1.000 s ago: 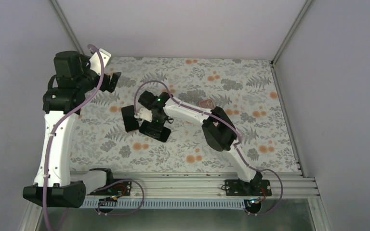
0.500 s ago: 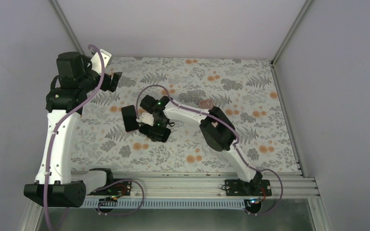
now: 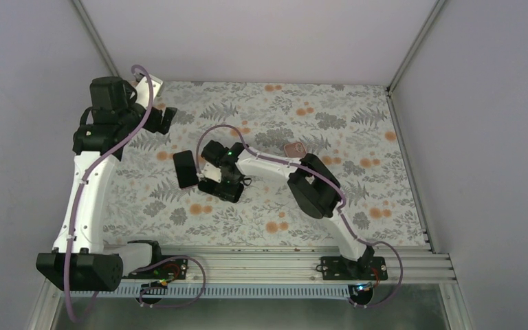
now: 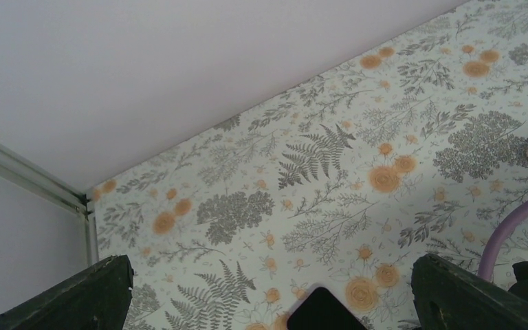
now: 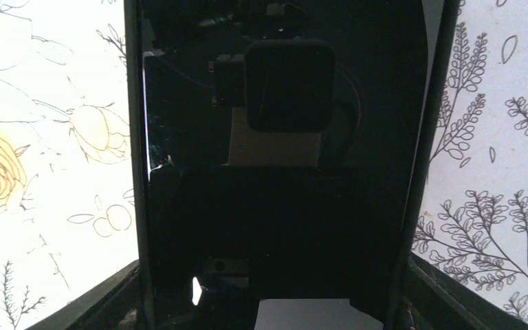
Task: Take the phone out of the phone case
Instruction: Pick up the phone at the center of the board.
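Right gripper straddles black phone, fingers flanking its edges; grip unclear. Left gripper spread wide, empty. Probable phone case well off to phone's right.

The table is spread wall to wall with a pale cloth printed in grey ferns and orange flowers. A glossy black phone lies flat on it left of the middle. Just to the left of the phone lies a flat black slab with rounded corners, and a small pink object sits well off to the phone's right, nearer the back wall.
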Action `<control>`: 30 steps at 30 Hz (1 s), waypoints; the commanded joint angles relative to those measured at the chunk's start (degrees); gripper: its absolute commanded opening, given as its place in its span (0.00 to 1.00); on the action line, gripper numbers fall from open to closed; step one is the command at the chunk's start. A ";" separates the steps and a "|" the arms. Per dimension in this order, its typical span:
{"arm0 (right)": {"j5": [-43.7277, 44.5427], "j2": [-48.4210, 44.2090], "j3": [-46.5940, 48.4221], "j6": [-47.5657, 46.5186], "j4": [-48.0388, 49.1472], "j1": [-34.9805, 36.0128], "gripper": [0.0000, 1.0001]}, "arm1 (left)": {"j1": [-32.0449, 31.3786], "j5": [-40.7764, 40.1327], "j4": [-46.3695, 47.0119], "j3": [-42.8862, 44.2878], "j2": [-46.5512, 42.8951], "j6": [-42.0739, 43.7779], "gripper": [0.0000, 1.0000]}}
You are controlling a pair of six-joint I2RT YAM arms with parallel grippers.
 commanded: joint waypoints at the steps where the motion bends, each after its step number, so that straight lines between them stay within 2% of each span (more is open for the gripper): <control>1: 5.52 3.08 -3.04 -0.50 -1.05 0.18 0.72 | 0.36 -0.03 0.70 -0.87 -0.65 -1.12 1.00; 8: 8.98 -1.92 -5.44 -1.02 4.22 0.22 0.60 | 0.36 6.56 -2.22 -3.01 2.96 -1.27 1.00; 10: 10.08 -4.49 -6.80 -1.76 6.17 0.22 0.60 | 0.36 10.29 -4.97 -3.25 5.30 -0.82 1.00; 15: 9.38 -11.67 -8.48 -3.39 8.64 0.18 0.60 | 0.45 25.28 -12.40 -2.14 10.63 1.90 1.00; 19: 9.59 -16.72 -8.19 -3.70 9.94 0.31 0.59 | 0.48 37.94 -22.11 1.67 18.65 10.68 1.00; 24: 12.32 -19.95 -7.62 -4.75 11.60 0.40 0.54 | 0.75 42.50 -32.05 6.70 29.64 17.65 1.00; 30: 12.94 -21.40 -6.08 -6.16 11.87 0.47 0.51 | 1.41 46.51 -36.08 9.91 33.94 20.20 1.00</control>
